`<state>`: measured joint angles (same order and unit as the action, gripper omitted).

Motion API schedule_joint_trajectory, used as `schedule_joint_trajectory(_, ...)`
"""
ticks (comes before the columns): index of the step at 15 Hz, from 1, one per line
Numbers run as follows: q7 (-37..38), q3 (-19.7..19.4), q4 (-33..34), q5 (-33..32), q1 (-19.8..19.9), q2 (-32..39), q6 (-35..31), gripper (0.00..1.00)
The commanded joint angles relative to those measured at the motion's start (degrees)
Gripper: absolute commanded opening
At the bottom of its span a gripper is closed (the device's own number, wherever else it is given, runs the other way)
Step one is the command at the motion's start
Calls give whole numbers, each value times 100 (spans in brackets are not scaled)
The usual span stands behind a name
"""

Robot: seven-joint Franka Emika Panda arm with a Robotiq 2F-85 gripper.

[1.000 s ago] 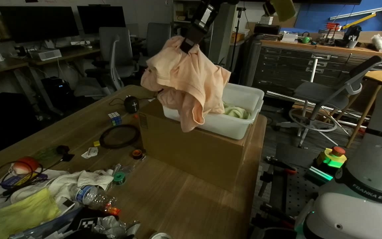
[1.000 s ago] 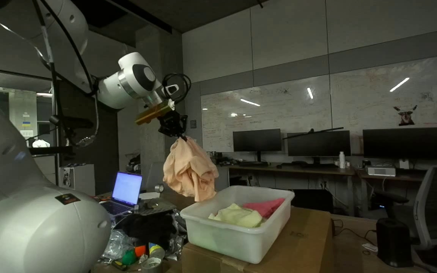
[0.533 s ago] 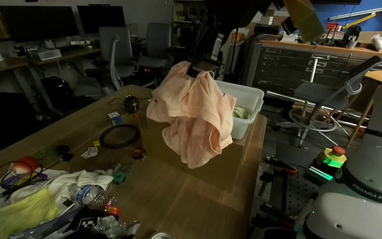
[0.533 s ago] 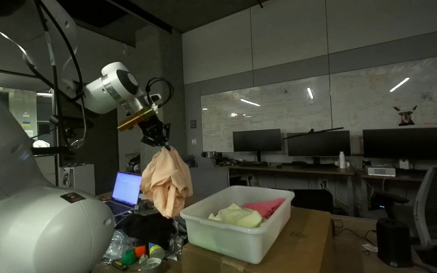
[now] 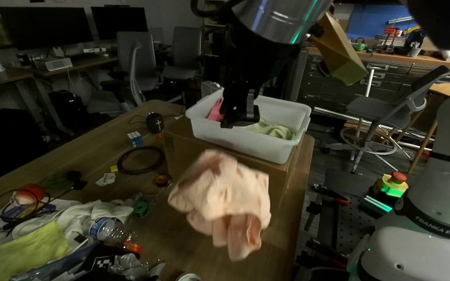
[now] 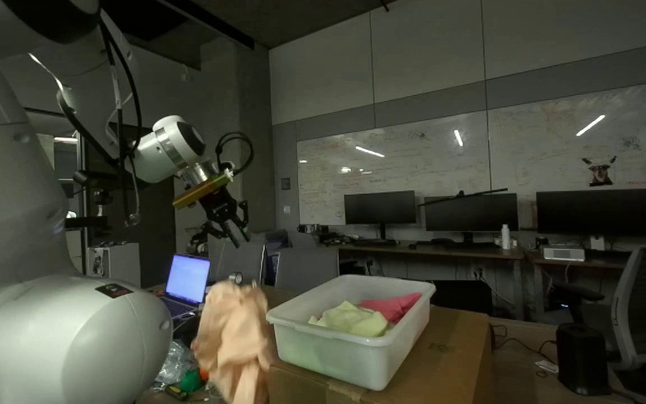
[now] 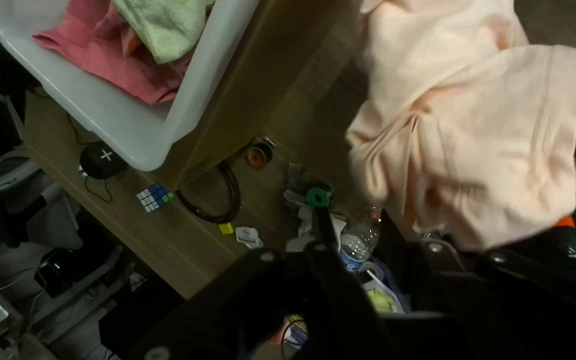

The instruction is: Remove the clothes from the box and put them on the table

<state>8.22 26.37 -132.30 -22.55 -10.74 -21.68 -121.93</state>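
Observation:
My gripper (image 5: 240, 121) is open, its fingers apart with nothing between them; it shows in an exterior view (image 6: 241, 240) and the wrist view (image 7: 353, 215). The peach garment (image 5: 225, 195) is in the air below the gripper and apart from it, blurred, over the table (image 5: 168, 249) in front of the cardboard box. It also shows in an exterior view (image 6: 233, 336) and the wrist view (image 7: 478, 135). The white box (image 6: 334, 353) holds a pale green cloth (image 6: 351, 320) and a pink cloth (image 6: 393, 306); both also show in the wrist view.
The white box stands on a cardboard box (image 6: 457, 348) on the table. Left of it lie a Rubik's cube (image 5: 135, 139), a black cable coil (image 5: 121, 168), a plastic bottle (image 5: 108, 230) and a yellow cloth (image 5: 25, 249). A laptop (image 6: 188, 279) stands beyond the clutter.
My gripper moved away from the white box and lowered with the peach garment. It has since opened, and the garment has dropped out of it toward the table.

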Motion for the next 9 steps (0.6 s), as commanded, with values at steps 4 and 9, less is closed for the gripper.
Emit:
schedule_joint_trajectory(4, -435, -539, 284, -237, -28, 312, 171, 84)
schedule_joint_trajectory(9, -673, -1162, 177, 62, 52, 89, -1, 100)
